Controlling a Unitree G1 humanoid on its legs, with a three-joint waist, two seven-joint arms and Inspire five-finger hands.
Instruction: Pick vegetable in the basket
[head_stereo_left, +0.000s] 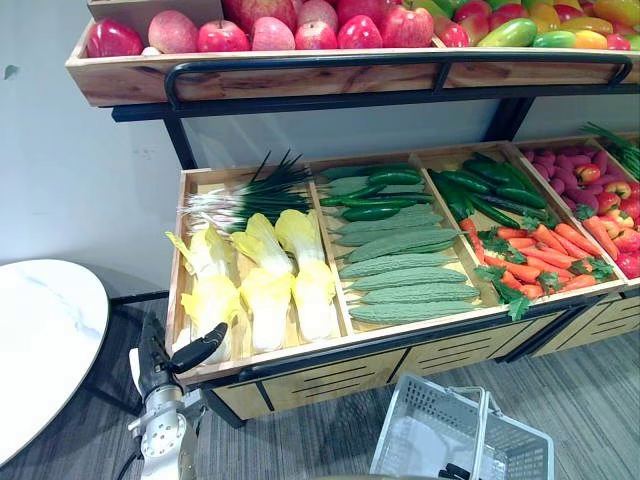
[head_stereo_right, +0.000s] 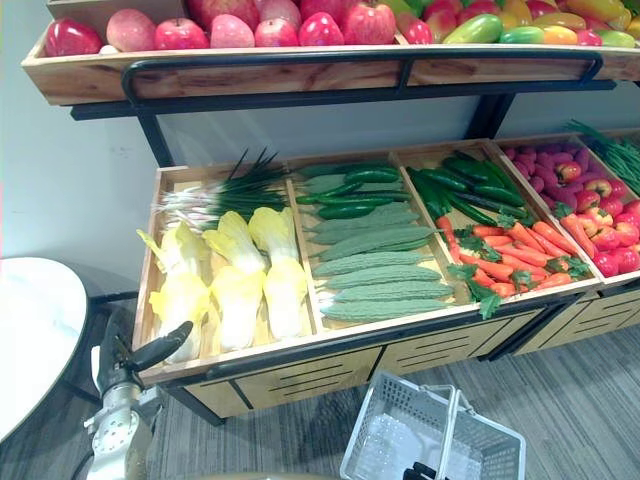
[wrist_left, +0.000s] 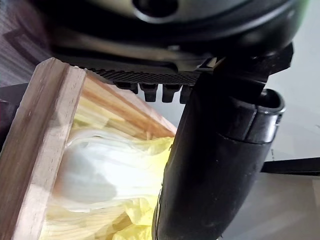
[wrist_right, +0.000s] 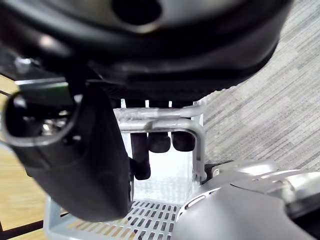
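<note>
Left hand (head_stereo_left: 195, 352) hung open and empty at the crate's (head_stereo_left: 300, 354) front corner, just beside a cabbage (head_stereo_left: 213, 300). The cabbage was probably light, leafy and crushable, best wrapped around its firmer middle. Right hand (wrist_right: 100, 165) gripped the basket (head_stereo_left: 420, 415) handle.

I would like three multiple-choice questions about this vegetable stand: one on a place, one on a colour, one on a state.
1. Where do the carrots lie? A in a bucket; B just right of the bitter gourds; C on a plate.
2. What colour are the leaves of the cabbages? A pale yellow; B purple; C red.
3. What does the right hand do? A hangs open; B pinches a carrot; C grips the basket by its handles.
Key: 1 B, they lie beside the gourds; 2 A, the leaves look yellow; 3 C, it curls round the handles.
</note>
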